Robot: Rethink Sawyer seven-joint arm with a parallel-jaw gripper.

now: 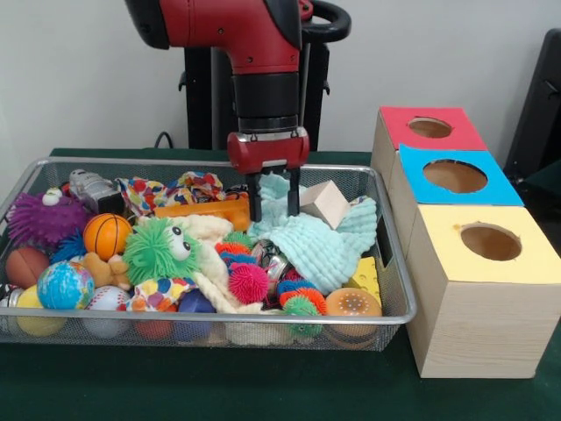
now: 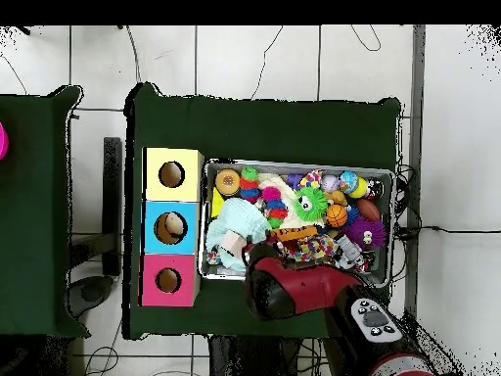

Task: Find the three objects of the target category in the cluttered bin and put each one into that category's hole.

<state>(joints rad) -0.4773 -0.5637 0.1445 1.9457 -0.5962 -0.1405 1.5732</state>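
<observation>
The silver wire-mesh bin [image 1: 219,319] is full of toys and stands left of three boxes. It also shows in the overhead view [image 2: 392,227]. My gripper [image 1: 274,214] hangs down at a slight tilt into the back middle of the bin. Its two black fingers [image 1: 254,198] are apart, with the top of a mint green cloth [image 1: 320,247] between them. A pale wooden block [image 1: 325,203] lies just right of the fingers and an orange block [image 1: 207,211] just left. In the overhead view the red arm [image 2: 294,289] hides the gripper.
Red [image 1: 460,132], blue [image 1: 491,186] and yellow [image 1: 526,263] topped boxes, each with a round hole, stand in a row right of the bin. The bin holds a green fuzzy ball [image 1: 158,250], a basketball [image 1: 107,235], a purple spiky ball [image 1: 39,219] and a globe ball [image 1: 64,285].
</observation>
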